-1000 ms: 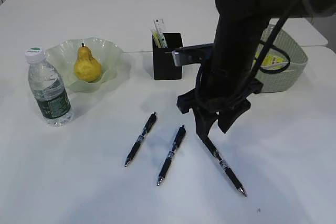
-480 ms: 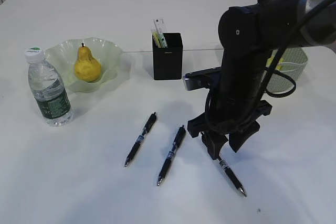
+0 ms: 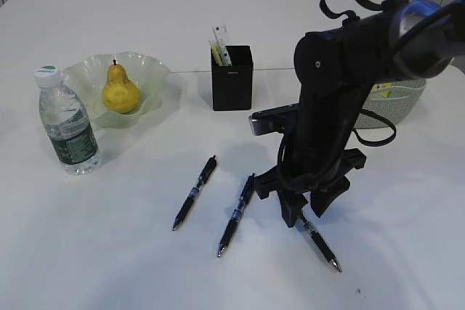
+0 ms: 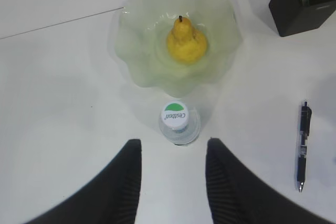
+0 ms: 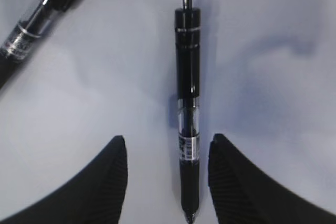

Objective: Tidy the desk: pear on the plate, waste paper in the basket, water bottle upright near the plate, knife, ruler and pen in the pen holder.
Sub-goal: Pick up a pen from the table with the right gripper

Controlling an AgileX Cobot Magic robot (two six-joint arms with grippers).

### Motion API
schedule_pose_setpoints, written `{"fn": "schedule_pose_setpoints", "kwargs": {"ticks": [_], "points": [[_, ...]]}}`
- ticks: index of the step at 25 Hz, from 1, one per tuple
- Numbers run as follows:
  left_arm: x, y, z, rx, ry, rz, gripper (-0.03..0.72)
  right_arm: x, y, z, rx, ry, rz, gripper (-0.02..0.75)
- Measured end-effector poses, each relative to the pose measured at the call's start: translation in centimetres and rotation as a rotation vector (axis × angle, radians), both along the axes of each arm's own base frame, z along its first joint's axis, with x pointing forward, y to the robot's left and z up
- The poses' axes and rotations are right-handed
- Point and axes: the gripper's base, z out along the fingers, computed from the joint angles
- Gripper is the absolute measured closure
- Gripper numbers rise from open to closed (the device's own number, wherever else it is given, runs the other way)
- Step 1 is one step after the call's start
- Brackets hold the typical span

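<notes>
Pens (image 3: 317, 239) lie on the bare white table (image 3: 109, 252); right tool (image 5: 189, 182) straddles one, open and empty.

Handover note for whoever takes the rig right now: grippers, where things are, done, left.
Right gripper: open, low over the table, fingers on either side of the rightmost pen, not closed on it.
Left gripper: open, empty, above the water bottle.
Done: pear on the plate; bottle upright beside the plate; ruler standing in the pen holder; yellow paper visible in the basket.
Left: three pens on the table, the other two at and, all to go into the holder. Knife not clearly visible; check the holder.
</notes>
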Motion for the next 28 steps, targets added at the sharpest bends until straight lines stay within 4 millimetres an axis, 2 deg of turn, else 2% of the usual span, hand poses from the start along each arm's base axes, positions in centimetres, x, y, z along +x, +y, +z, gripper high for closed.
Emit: {"fn": "schedule_pose_setpoints", "kwargs": {"ticks": [16,28], "points": [[0.0,0.0,0.0,-0.002,0.001,-0.001,0.402,0.2,0.1,-2.6,-0.027,0.054,-0.002,0.336],[0.0,0.0,0.0,-0.002,0.001,-0.001,0.402,0.3,-0.2,-2.8,-0.060,0.040,0.022,0.335]]}}
